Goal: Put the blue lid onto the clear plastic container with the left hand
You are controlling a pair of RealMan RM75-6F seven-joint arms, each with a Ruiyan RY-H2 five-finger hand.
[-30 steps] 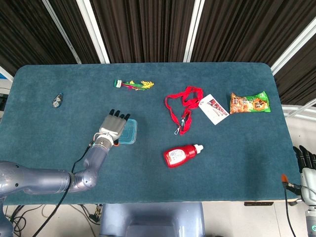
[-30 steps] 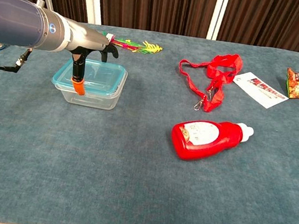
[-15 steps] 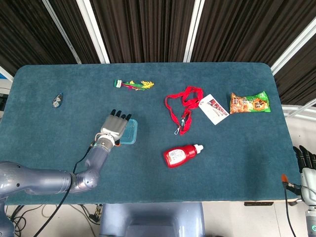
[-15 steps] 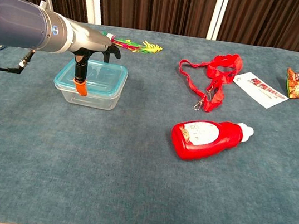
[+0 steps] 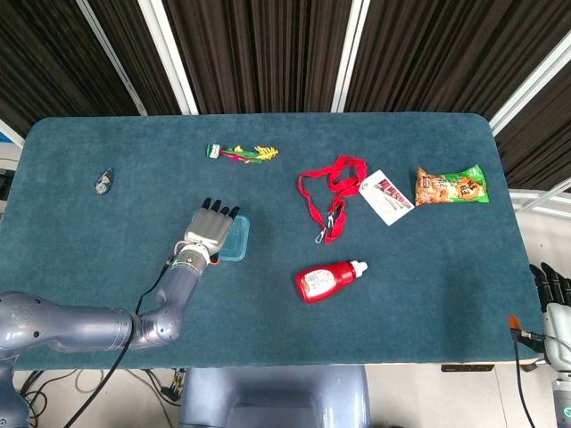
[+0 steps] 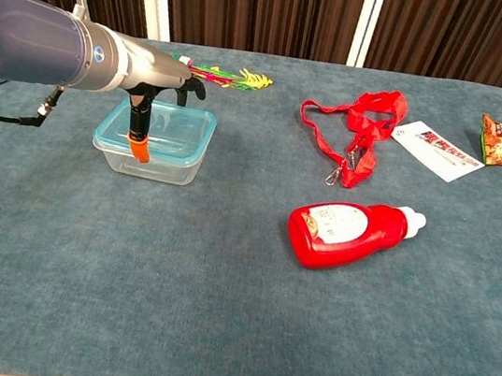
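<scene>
**Straddling the container at the table's left side**

Hovering low over the clear plastic container [image 6: 154, 150], the left hand [image 5: 211, 232] spans the blue lid [image 6: 168, 125], fingers stretched side by side, one thumb-like digit hooked down the near wall. The lid seems seated level on the rim, so the open hand looks meant to grip the container rather than press the lid. The right hand [image 5: 553, 299] hangs off the table's right edge, gripping nothing, fingers upright. A red bottle [image 6: 350, 232] lies well apart.
</scene>
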